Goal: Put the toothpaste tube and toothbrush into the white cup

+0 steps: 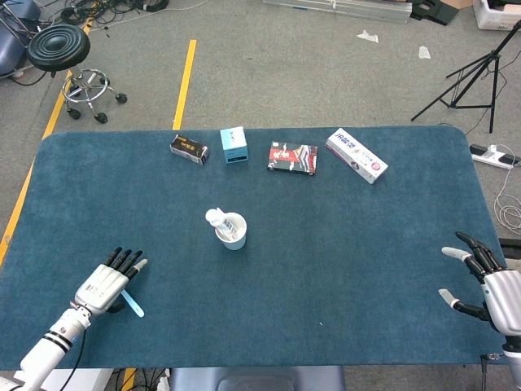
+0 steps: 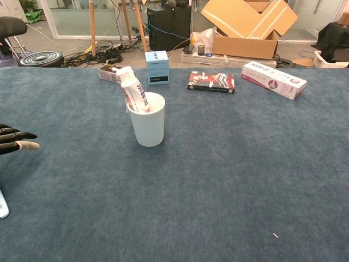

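Toothbrush (image 1: 130, 300), light blue, lies flat on the blue table (image 1: 366, 261) right under/beside our left hand (image 1: 106, 282); only its lower end pokes out past the hand's right side in head view, so we can't tell if there's contact. Left hand: fingers straight and spread, palm down, holding nothing; fingertips (image 2: 16, 139) just enter chest view at left edge. White cup (image 1: 234, 230) stands upright well ahead and to the right of that hand, w/ the toothpaste tube (image 2: 135, 90) already in it, leaning left, cap end up. Right hand (image 1: 484, 277) sits at the far right table edge, fingers apart, empty, well away from cup.
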Robot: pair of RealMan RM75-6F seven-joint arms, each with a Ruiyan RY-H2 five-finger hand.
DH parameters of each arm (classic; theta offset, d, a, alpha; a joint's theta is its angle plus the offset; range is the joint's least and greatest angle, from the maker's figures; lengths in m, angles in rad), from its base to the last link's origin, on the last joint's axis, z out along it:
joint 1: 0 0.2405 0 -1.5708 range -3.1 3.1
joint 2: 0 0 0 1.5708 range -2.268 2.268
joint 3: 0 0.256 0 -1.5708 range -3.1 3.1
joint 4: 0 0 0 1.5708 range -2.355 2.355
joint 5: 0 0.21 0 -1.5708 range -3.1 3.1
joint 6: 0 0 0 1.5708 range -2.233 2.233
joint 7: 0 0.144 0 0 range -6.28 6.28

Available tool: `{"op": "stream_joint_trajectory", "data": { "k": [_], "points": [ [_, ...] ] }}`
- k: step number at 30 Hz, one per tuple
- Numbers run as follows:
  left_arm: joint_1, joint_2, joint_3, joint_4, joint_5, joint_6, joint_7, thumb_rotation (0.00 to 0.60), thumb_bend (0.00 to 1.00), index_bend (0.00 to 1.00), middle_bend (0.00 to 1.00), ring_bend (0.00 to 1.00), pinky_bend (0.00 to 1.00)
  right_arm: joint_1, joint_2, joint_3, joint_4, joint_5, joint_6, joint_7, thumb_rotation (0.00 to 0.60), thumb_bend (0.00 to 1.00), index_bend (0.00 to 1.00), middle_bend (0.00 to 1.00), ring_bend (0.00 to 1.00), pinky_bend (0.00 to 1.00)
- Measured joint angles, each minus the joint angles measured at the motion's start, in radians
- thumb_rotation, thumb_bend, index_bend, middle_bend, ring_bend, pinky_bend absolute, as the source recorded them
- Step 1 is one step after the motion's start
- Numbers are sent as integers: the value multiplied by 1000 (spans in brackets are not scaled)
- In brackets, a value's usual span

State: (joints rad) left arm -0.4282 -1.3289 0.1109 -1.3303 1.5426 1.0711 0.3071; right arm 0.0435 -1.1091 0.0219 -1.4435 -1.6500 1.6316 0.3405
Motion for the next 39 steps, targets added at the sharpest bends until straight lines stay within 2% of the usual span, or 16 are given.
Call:
{"op": "stream_joint_trajectory", "data": {
  "k": [18,39],
  "points": [
    [-14,-35,-25,18,-18,-26,9,600,0,0,0,0,0,1,3,0,-1,1,-5,4,600,125,298,144,156,501],
    [-34,-42,-44,-14,-25,-36,48,600,0,0,0,0,0,2,3,-2,-3,-3,-5,-1,600,124,298,144,156,501]
  ]
}}
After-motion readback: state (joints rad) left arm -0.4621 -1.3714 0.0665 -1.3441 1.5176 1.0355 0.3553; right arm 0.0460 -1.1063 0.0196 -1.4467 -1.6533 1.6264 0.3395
